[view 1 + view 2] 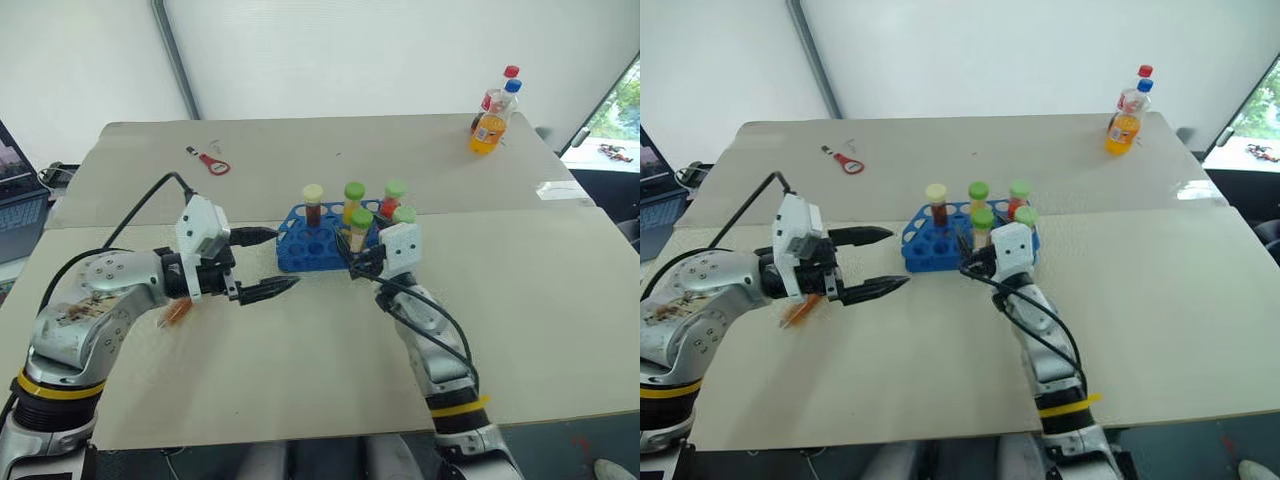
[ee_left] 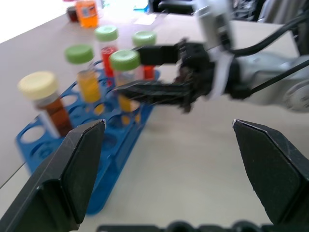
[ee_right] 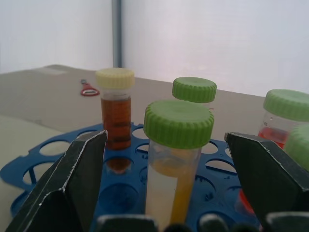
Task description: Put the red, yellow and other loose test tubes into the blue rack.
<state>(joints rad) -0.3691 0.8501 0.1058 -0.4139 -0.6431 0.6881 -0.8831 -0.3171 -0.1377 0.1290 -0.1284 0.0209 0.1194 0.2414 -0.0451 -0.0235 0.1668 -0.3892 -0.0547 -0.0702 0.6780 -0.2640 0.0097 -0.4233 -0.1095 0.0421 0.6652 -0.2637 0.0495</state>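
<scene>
Your right end effector (image 1: 352, 262) stands spread at the near right edge of the rack (image 1: 300, 250), its fingers either side of a green-capped yellow tube (image 3: 177, 159) but apart from it. Your left end effector (image 1: 275, 262) is also spread, empty, just left of the rack. Five tubes stand upright in the rack at mid-tabletop (image 1: 300, 370); an orange one (image 1: 176, 311) lies near your left arm.

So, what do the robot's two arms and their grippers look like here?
Both arms are silver-grey metal with a yellow band near the elbow. Each wrist carries a white boxy module, and black cables loop along the forearms. The left gripper and right gripper have black, pointed jaws.
</scene>
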